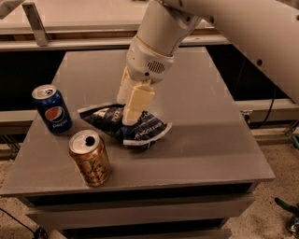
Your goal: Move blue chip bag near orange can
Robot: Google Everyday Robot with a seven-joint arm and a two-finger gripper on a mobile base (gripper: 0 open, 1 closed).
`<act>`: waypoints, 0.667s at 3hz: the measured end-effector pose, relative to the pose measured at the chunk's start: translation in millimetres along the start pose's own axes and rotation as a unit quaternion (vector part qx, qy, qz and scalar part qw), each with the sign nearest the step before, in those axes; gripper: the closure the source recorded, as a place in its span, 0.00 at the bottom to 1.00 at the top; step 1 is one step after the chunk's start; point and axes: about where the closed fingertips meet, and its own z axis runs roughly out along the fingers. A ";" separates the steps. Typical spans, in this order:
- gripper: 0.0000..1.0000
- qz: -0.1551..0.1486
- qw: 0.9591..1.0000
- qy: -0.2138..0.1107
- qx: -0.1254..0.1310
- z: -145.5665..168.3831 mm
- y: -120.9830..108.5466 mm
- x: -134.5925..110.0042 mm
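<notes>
Blue chip bag (142, 130) is lying crumpled near the middle of the grey worktop (205, 140), which is standing on a speckled floor (275, 221) in front of a pale bench (84, 14). One bag and two cans are sitting here: the orange can (90, 158) near the bag at front left, and a blue Pepsi can (52, 109) by the left edge. The end effector (124, 112) is reaching down from above, its fingers wide and releasing the bag.

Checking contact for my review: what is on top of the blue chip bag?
Only the gripper, set on the middle of the blue chip bag; both bag ends show beside it. The foil beneath the gripper is covered, so that part cannot be seen.
</notes>
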 end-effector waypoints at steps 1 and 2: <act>0.00 -0.001 1.000 -0.001 0.003 0.5 -1.3 -1.9; 0.00 -0.001 1.000 -0.001 0.003 0.5 -1.4 -1.9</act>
